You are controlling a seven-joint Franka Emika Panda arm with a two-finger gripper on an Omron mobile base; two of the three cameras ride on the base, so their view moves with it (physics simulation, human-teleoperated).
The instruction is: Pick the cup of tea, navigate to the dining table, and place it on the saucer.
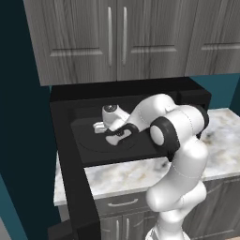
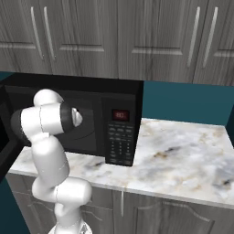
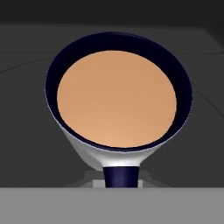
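While the arm reaches inside the microwave [image 2: 91,119], the jaws (closed) grip the cup of tea [image 3: 118,100] by its handle.

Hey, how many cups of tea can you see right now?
1. The cup sits inside the open microwave, seen from above in the hand view, its dark handle toward the camera. More could be hidden behind the arm or deeper in the cavity.
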